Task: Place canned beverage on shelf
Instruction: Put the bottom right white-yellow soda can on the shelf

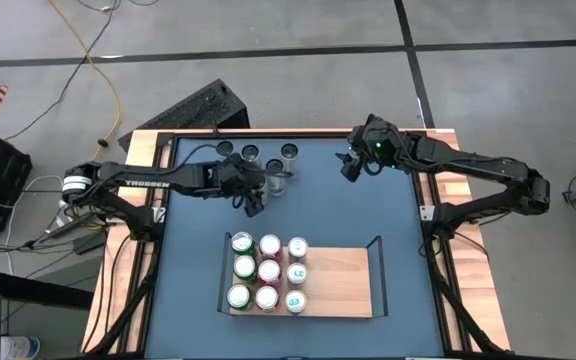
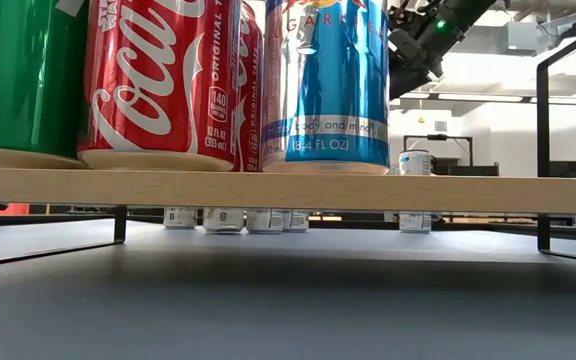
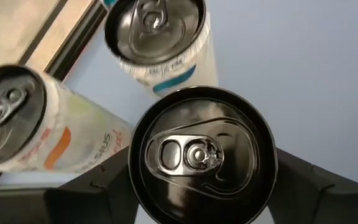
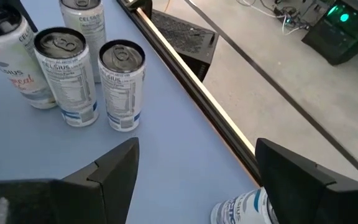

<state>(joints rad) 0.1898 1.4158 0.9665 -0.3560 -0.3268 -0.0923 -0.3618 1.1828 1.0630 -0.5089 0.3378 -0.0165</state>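
The shelf (image 1: 340,282) is a light-wood board with black end rails, standing at the table's near middle. Several cans (image 1: 268,271) stand on its left part; they fill the low view (image 2: 158,80). My left gripper (image 1: 256,198) is at the table's far left middle, shut on a white can with a black top (image 3: 202,155). White cans (image 1: 278,182) stand on the table just beyond it. My right gripper (image 1: 352,165) is open and empty above the table's far right part, with one white-and-blue can (image 4: 241,210) below it. My left gripper pinches the white can's side wall just under its top rim (image 3: 135,183) between its two fingers (image 3: 92,193), one on each side. The fingers come from above, and the can is upright, its top facing the wrist camera. I cannot tell whether its base is on the table.
A group of white cans (image 4: 64,74) stands near the table's far edge (image 1: 250,153). The shelf's right half is bare wood. The blue tabletop (image 1: 348,215) lies between the cans and the shelf. Black frame rails border the table's far edge (image 4: 185,68).
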